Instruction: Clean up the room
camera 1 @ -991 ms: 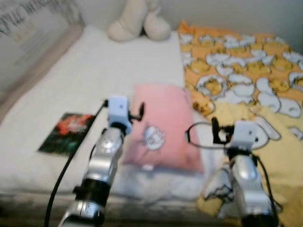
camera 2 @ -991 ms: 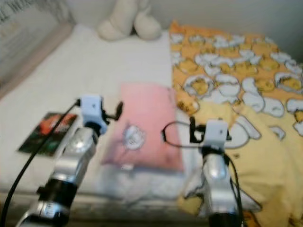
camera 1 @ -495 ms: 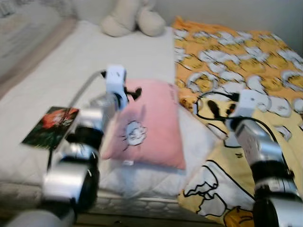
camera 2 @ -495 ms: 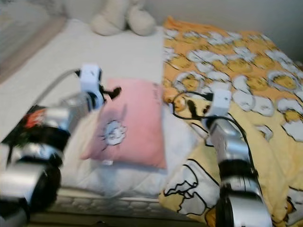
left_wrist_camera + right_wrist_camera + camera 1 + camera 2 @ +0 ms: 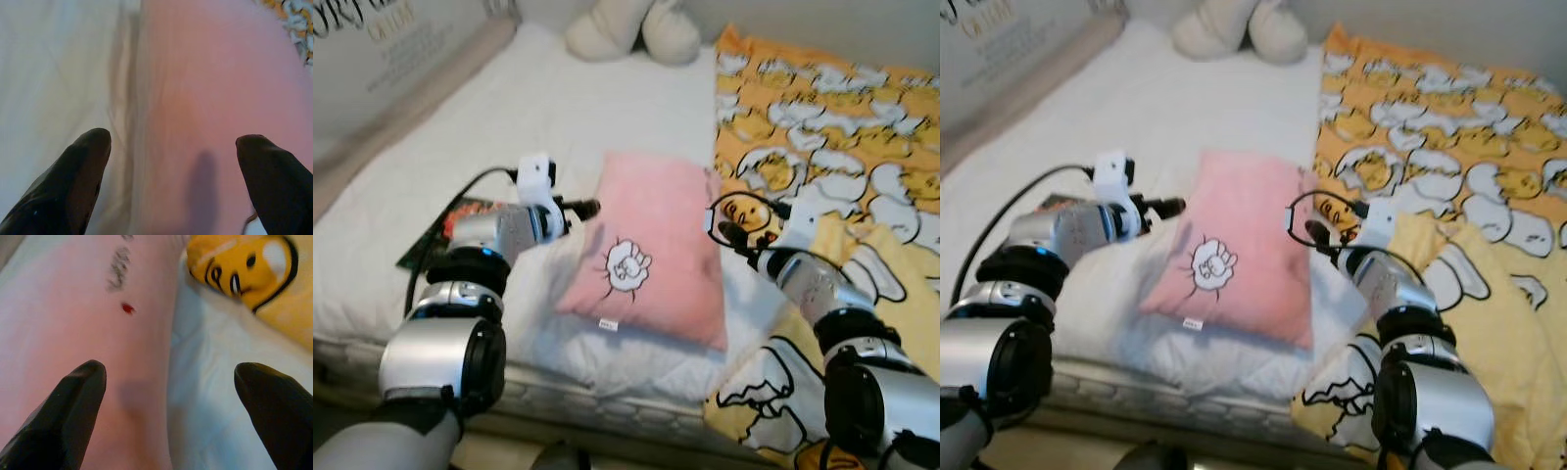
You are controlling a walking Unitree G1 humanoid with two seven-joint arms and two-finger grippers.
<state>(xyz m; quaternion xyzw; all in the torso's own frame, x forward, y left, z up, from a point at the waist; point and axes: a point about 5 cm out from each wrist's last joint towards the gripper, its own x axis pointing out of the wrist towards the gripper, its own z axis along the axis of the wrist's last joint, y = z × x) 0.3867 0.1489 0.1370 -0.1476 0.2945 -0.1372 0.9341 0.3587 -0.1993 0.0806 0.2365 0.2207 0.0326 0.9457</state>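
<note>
Pillow (image 5: 654, 245) — book (image 5: 460, 217) half hidden behind left arm.

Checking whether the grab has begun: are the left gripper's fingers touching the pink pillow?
Cannot tell. In the left wrist view the open fingers straddle the pink pillow's edge, but neither contact nor gap shows plainly.

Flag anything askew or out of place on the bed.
The pink pillow lies mid-bed, skewed, not at the head by the plush toy. The yellow blanket is rumpled, its corner drooping over the mattress edge. A book lies loose on the white sheet.
</note>
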